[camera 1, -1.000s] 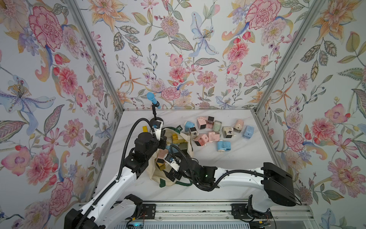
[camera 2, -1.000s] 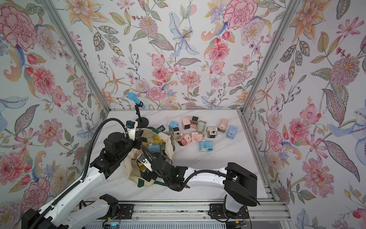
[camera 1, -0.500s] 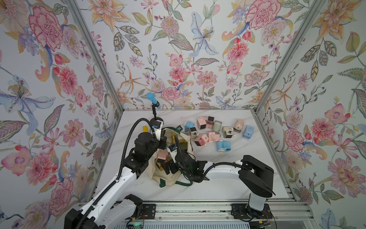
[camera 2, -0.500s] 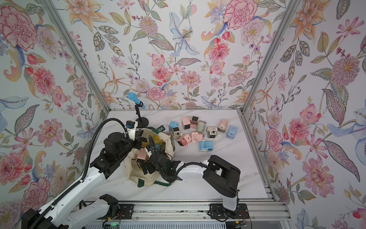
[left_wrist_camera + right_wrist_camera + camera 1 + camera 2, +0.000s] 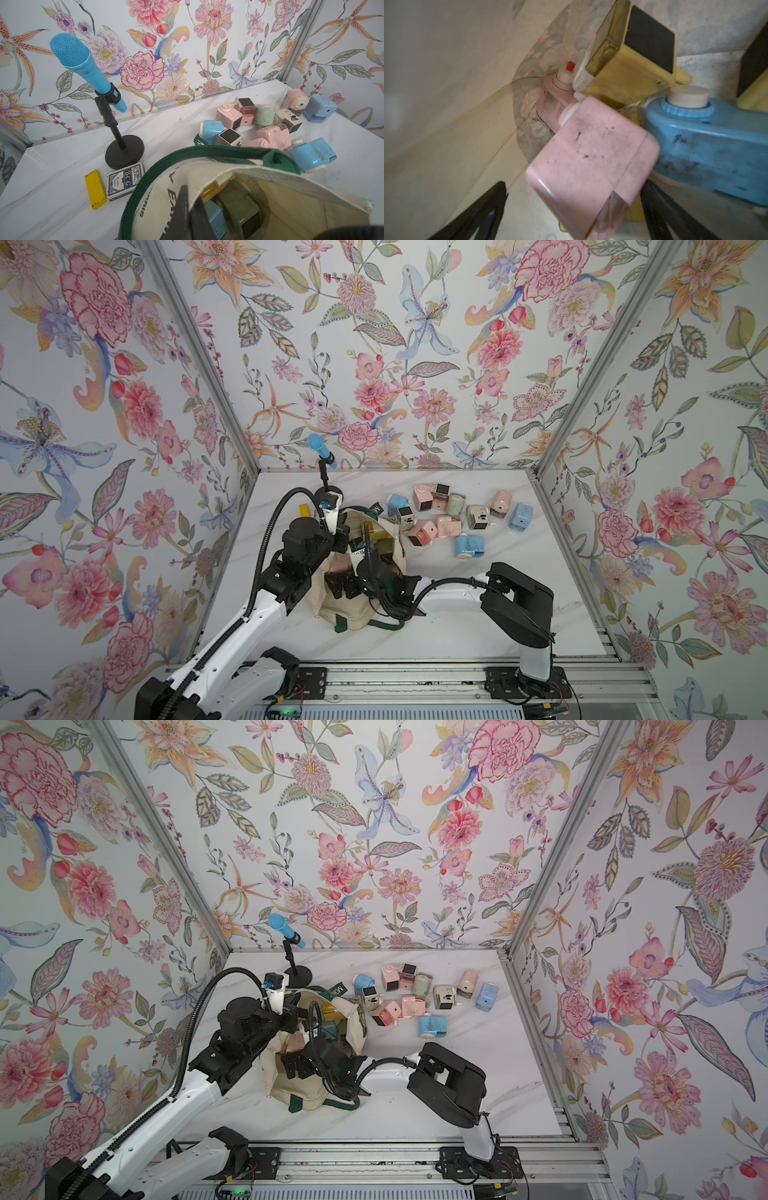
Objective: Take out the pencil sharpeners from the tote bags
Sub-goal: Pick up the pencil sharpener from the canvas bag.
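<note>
The cream tote bag [image 5: 332, 608] [image 5: 282, 1085] stands open at the table's left, green straps hanging. My left gripper [image 5: 344, 538] [image 5: 294, 1021] [image 5: 191, 197] is shut on its canvas rim [image 5: 207, 148], holding the mouth open. My right gripper [image 5: 341, 585] [image 5: 297, 1065] [image 5: 574, 187] is inside the bag, open, its fingers either side of a pink pencil sharpener [image 5: 591, 158] [image 5: 340, 562]. Beside it lie a blue one [image 5: 706, 145] and a yellow one [image 5: 629, 68]. A green one [image 5: 239, 203] also shows in the bag. Several more sharpeners [image 5: 449, 514] [image 5: 432, 1025] lie on the table to the right.
A blue microphone [image 5: 322, 448] [image 5: 72, 54] on a black stand rises behind the bag. A flat yellow bar [image 5: 94, 189] and a card deck [image 5: 124, 180] lie by its base. Flowered walls enclose the marble table [image 5: 478, 626] on three sides.
The right arm's elbow has swung left and its gripper has pushed further into the bag, over the pink sharpener. The left gripper has kept its hold on the rim.
</note>
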Action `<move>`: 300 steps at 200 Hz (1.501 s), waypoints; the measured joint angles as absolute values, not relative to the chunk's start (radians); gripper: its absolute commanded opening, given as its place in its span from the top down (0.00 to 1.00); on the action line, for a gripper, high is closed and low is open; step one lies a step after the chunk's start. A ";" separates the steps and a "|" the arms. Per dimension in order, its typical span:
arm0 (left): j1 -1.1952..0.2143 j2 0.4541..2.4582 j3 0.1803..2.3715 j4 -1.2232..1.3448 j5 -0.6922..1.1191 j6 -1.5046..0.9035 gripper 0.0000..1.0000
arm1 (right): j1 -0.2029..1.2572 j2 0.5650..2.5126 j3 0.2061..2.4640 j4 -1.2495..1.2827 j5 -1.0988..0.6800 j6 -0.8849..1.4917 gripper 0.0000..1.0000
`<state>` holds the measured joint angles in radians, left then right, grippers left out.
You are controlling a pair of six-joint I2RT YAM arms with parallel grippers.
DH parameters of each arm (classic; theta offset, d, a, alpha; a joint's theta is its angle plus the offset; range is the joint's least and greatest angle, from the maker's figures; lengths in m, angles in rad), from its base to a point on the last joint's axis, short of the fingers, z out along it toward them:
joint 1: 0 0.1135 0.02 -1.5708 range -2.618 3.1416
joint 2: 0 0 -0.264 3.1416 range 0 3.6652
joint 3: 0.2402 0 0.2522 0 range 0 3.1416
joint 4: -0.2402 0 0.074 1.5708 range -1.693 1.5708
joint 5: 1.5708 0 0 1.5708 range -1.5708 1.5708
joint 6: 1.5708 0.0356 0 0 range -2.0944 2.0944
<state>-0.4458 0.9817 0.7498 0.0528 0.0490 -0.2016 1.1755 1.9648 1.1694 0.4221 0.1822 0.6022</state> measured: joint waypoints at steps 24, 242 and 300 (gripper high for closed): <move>-0.446 0.982 0.750 0.053 0.049 -0.202 1.00 | 1.163 1.982 1.193 0.399 0.217 0.628 0.00; -0.445 0.982 0.752 0.045 0.071 -0.202 1.00 | 1.076 1.991 1.295 0.043 0.223 0.532 0.00; -0.445 0.982 0.752 0.045 0.071 -0.202 1.00 | 1.071 1.982 1.302 -0.085 0.205 0.500 0.00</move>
